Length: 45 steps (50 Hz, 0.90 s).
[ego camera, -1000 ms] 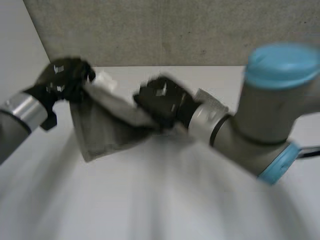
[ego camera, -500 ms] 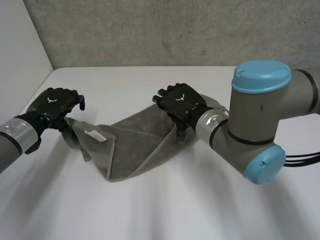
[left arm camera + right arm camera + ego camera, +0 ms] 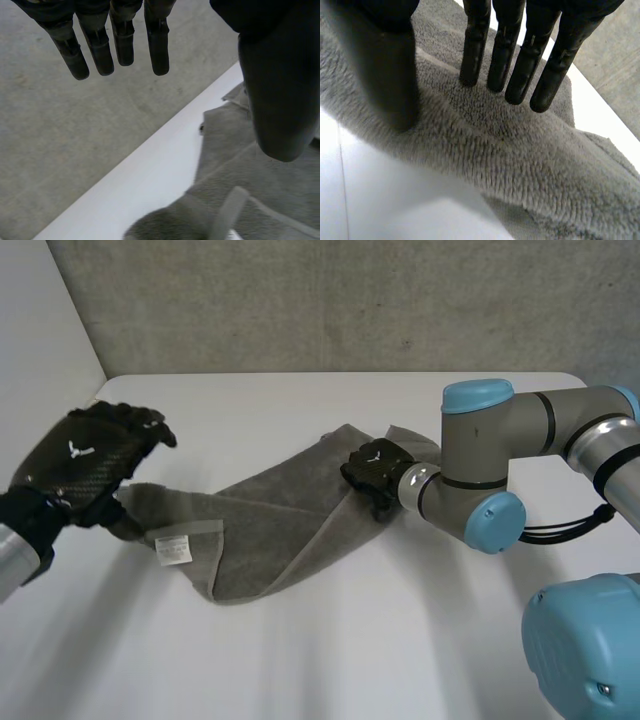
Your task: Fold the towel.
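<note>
The black left hand [image 3: 82,465] has come up off the grey terry towel's [image 3: 265,530] near end since half a second ago. That end, which was bunched at the hand, now lies spread on the white counter [image 3: 350,640] with its small white label [image 3: 173,548] facing up. The black right hand [image 3: 372,472] has drawn back along with its arm and sits at the towel's far end.

In the left wrist view the fingers [image 3: 156,45] are straight and apart, holding nothing, with the towel below them. In the right wrist view the fingers [image 3: 475,40] are straight too, just over the pile; whether they press it I cannot tell.

The towel lies as a long, loosely creased band, released, so a fold looks laid down but untidy. It probably needs smoothing or another fold. There is no container here; the towel lies straight on the counter.
</note>
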Available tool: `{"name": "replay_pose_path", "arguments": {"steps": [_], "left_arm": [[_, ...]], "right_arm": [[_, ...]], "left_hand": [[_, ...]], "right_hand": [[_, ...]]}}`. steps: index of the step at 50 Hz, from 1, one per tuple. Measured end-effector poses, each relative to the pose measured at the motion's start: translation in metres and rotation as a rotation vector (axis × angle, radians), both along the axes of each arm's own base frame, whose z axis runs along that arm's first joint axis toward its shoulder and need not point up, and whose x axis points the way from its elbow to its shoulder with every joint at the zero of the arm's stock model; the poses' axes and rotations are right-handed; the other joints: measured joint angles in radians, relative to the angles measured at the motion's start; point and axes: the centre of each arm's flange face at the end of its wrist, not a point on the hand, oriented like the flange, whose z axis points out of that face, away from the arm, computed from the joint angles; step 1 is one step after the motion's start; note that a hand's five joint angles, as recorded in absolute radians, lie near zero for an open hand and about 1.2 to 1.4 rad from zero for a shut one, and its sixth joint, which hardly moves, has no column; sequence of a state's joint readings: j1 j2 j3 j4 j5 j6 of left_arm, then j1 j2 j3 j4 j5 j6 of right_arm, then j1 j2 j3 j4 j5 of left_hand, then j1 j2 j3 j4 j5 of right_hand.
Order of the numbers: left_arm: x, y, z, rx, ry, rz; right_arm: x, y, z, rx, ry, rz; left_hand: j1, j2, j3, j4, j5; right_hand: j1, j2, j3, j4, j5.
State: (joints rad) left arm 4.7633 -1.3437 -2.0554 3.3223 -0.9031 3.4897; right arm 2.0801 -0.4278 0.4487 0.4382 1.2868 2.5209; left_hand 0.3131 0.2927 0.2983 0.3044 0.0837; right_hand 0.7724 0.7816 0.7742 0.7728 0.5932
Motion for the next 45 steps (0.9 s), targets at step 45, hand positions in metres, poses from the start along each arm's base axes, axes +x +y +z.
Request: {"name": "replay_pose_path", "arguments": {"steps": [45], "left_arm": [[-0.059,-0.004,-0.115,0.416,-0.12,-0.083]], "right_arm": [[-0.064,0.04,0.061,0.136,-0.153,-0.101]], "left_hand": [[0.076,0.101,0.095,0.082,0.141]], "right_hand": [[0.548,0.516,0.551,0.563,0.56]]}}
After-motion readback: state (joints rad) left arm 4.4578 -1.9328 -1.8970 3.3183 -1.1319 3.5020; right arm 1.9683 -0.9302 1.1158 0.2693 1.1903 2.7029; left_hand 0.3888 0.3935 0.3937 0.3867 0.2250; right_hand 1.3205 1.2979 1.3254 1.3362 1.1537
